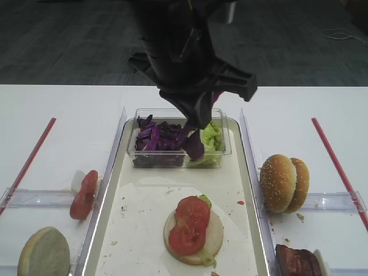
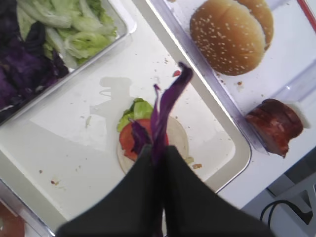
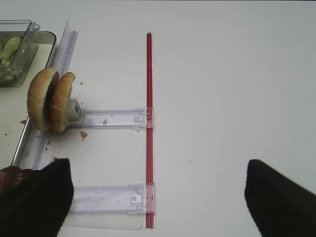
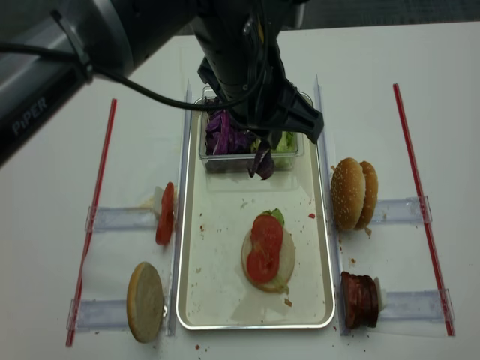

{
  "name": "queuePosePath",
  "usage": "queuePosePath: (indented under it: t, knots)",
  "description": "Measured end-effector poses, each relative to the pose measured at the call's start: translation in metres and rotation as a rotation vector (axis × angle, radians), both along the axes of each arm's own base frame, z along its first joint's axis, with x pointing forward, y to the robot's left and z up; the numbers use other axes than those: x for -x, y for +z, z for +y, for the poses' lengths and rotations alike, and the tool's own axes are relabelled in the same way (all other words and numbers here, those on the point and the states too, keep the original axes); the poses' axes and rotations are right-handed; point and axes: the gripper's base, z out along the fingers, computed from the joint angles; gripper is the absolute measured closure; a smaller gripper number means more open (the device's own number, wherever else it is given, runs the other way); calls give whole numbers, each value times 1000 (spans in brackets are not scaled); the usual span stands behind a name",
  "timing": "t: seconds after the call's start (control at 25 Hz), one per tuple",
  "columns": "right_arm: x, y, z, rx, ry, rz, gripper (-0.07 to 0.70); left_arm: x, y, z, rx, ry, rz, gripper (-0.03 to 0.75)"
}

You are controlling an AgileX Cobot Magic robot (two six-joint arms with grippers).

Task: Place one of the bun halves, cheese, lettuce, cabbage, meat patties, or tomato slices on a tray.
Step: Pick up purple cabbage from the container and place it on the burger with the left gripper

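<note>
Pinching a purple cabbage strip [image 2: 165,106] in the left gripper [image 2: 157,154], dangling above the tray [image 2: 224,136] and its tomato-topped bun [image 2: 175,136].

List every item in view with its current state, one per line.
Left gripper: shut on cabbage strip, above the tray.
Right gripper: open, nothing held.
Tub: holds cabbage and lettuce.
Bun base: flat on tray, lettuce and two tomato slices on it.
Sesame buns: on edge, right holder.
Patty: right holder.
Tomato: on edge, left holder.
</note>
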Motion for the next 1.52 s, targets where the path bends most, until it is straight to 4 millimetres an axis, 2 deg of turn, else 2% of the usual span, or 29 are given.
queuePosePath:
  t: [0.12, 0.28, 0.68, 0.92, 1.28, 1.52]
  knots:
    - [0, 0, 0, 0, 0, 0, -61, 10, -2, -9, -9, -23, 3, 717]
    - [0, 0, 0, 0, 0, 0, -61, 18, -15, -12, -59, -37, 21, 717]
    - [0, 0, 0, -4, -2, 0, -61, 26, -51, -5, -156, -61, 90, 717]
    - [0, 0, 0, -3, -3, 0, -61, 24, -68, -7, -128, -82, 46, 717]
    - [0, 0, 0, -3, -5, 0, -61, 20, -70, -12, -91, -96, -1, 717]
    - [0, 0, 0, -3, -5, 0, -61, 18, -105, -15, -154, -101, 62, 717]
